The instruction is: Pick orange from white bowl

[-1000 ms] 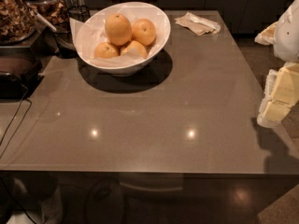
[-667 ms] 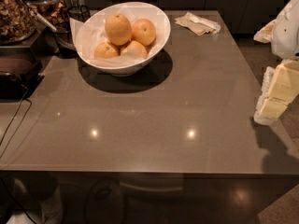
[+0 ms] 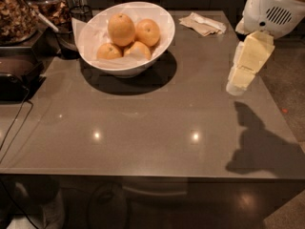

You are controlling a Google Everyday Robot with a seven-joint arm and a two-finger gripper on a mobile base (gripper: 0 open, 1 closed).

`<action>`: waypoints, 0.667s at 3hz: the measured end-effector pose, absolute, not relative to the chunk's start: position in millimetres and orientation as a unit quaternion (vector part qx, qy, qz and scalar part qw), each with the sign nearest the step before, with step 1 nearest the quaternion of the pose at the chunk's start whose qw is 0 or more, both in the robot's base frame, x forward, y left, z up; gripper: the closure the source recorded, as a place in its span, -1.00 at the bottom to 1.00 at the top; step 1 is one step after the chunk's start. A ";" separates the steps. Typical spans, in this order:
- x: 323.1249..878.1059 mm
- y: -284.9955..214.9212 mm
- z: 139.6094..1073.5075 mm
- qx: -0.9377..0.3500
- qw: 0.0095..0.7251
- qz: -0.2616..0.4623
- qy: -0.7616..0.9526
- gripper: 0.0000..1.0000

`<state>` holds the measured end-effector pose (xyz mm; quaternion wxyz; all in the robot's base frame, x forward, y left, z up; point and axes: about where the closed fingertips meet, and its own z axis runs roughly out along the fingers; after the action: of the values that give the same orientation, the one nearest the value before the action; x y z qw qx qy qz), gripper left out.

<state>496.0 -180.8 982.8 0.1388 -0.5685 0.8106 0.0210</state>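
Four oranges (image 3: 147, 31) sit in white bowl (image 3: 125, 68); the orange (image 3: 121, 28), biggest and smooth-skinned, sits on top. Gripper (image 3: 237, 84) hangs above table (image 3: 143, 128) near its right edge, fully open. Open tabletop lies between.

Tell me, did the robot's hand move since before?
Yes. The gripper has moved inward from the right edge of the table, toward the white bowl.

no legible text anywhere, hand (image 3: 237, 86) over table (image 3: 143, 132) right edge

table (image 3: 143, 128): glossy grey (two light glints)
white bowl (image 3: 125, 68): 11 o'clock
napkin (image 3: 202, 24): 1 o'clock
tool (image 3: 238, 82): over the 3 o'clock edge
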 end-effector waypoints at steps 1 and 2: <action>516.2 -159.4 987.1 -0.580 0.147 0.039 0.801 -1.00; 523.9 -155.5 990.4 -0.578 0.163 0.034 0.799 -1.00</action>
<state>523.9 -155.5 990.4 0.1632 -0.5780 0.7988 0.0344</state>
